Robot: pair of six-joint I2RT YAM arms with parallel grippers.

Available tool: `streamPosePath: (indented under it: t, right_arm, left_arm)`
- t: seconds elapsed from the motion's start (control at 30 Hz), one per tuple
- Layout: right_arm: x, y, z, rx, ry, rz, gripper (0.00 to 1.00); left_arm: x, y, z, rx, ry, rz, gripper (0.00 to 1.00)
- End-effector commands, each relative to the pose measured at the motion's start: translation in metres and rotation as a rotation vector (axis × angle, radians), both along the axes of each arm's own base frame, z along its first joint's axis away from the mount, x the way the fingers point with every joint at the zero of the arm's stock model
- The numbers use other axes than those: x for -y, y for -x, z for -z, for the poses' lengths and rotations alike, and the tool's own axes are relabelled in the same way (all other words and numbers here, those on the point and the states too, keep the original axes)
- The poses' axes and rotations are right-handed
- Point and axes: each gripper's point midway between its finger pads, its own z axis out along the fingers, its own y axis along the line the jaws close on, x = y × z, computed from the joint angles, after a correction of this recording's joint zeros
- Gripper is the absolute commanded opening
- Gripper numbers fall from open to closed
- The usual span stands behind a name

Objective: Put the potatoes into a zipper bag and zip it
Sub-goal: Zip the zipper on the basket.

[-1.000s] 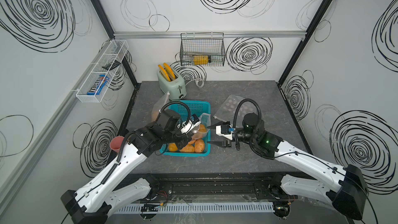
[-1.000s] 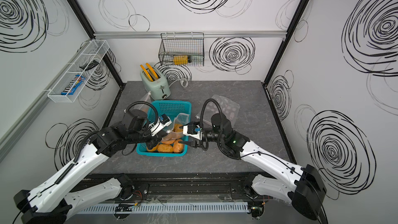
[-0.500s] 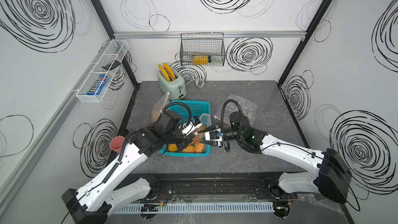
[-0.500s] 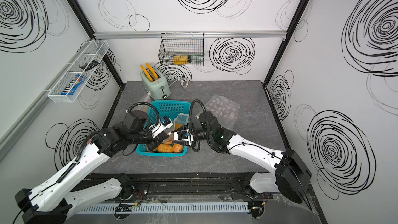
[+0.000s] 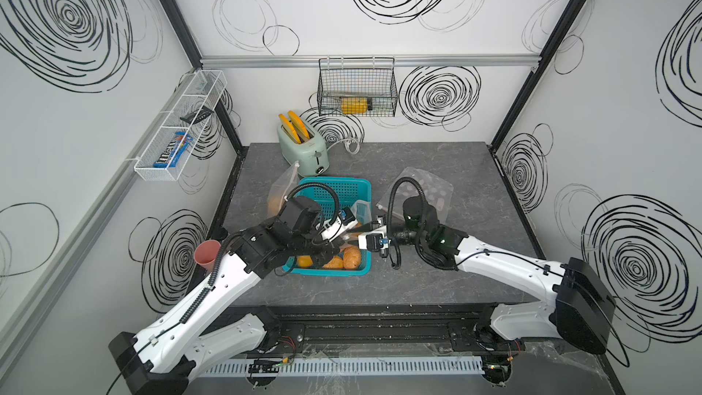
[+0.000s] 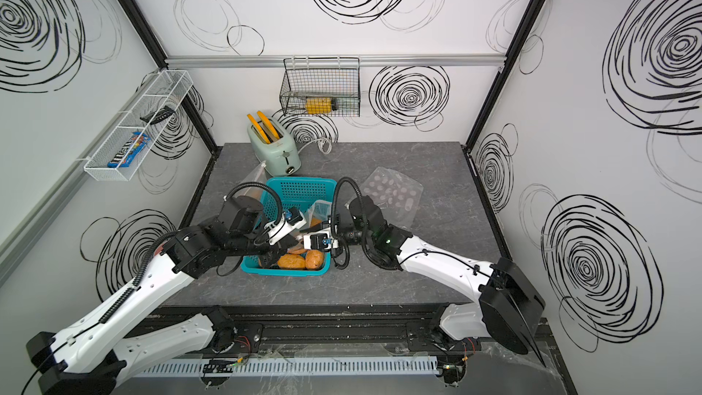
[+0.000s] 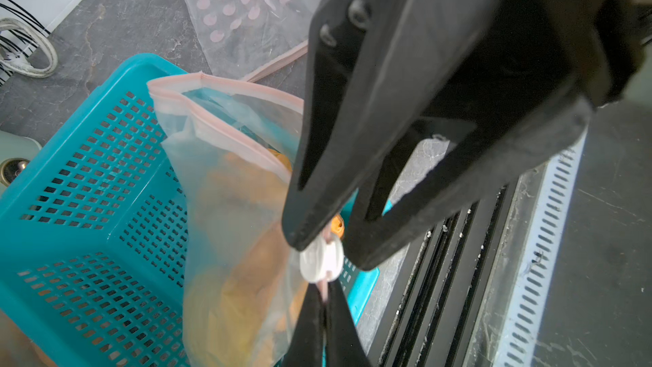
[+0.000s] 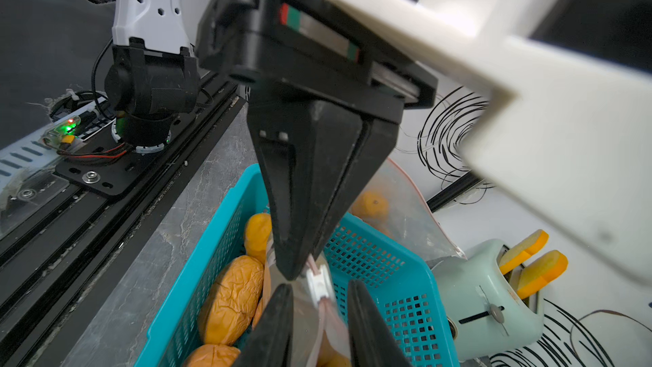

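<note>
A clear zipper bag (image 7: 225, 178) with a pink zip strip stands in the teal basket (image 7: 88, 206), and orange-brown potatoes (image 7: 247, 277) show through its side. My left gripper (image 7: 324, 291) is shut on the bag's zip strip just beside the white slider (image 7: 321, 259). My right gripper (image 8: 318, 284) is open, one finger on each side of the slider (image 8: 319, 284) and strip, and neither finger visibly presses on them. Loose potatoes (image 8: 231, 300) lie in the basket beside the bag; in both top views they show at the basket's front (image 5: 351, 258) (image 6: 290, 261).
A mint toaster (image 5: 302, 146) with orange toast slices stands behind the basket (image 5: 334, 188). A pink-spotted clear bag (image 5: 425, 191) lies to the right, and another bag (image 5: 279, 195) lies left of the basket. A pink cup (image 5: 207, 254) sits at the table's left edge.
My right arm has swung left from beside the basket to the bag's top, and its jaws have narrowed round the slider. The left gripper has kept hold of the bag in place.
</note>
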Motion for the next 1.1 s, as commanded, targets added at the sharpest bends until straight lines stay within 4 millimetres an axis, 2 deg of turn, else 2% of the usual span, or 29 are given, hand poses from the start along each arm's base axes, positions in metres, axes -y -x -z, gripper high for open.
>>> streamPosePath:
  t: [0.0, 0.2, 0.3, 0.43, 0.5, 0.6, 0.67, 0.7, 0.83, 1.07]
  right_arm:
    - [-0.007, 0.002, -0.006, 0.055, -0.009, -0.022, 0.3]
    - [-0.01, 0.003, 0.0, 0.061, 0.022, -0.029, 0.27]
    - [-0.011, 0.003, 0.006, 0.056, 0.044, -0.033, 0.18]
    - [-0.012, 0.004, 0.007, 0.053, 0.052, -0.034, 0.11]
    - [-0.011, 0.004, 0.006, 0.048, 0.047, -0.029, 0.08]
    - [-0.009, 0.006, 0.0, 0.031, 0.025, -0.026, 0.07]
    - [-0.007, 0.011, -0.004, 0.014, 0.006, -0.034, 0.06]
    - [-0.006, 0.012, -0.005, 0.01, -0.004, -0.037, 0.06]
    - [0.0, 0.015, -0.013, -0.002, -0.035, -0.024, 0.05]
    - [0.004, 0.028, -0.014, 0.001, -0.043, -0.083, 0.05]
  left_arm:
    - [0.005, -0.001, -0.007, 0.046, 0.021, 0.029, 0.0]
    - [0.005, 0.0, -0.006, 0.047, 0.014, 0.031, 0.0]
    - [0.005, -0.001, -0.006, 0.052, 0.011, 0.029, 0.0]
    - [0.004, -0.003, -0.007, 0.062, 0.006, 0.009, 0.01]
    - [0.002, -0.007, -0.011, 0.079, 0.016, -0.021, 0.31]
    - [0.0, -0.007, -0.015, 0.11, 0.029, -0.028, 0.61]
    - [-0.003, -0.008, -0.02, 0.151, 0.035, -0.03, 0.73]
    - [-0.005, -0.007, -0.022, 0.174, 0.038, -0.026, 0.75]
    - [-0.01, 0.003, -0.032, 0.278, 0.063, 0.024, 0.76]
    - [-0.006, 0.029, -0.043, 0.382, 0.151, 0.165, 0.68]
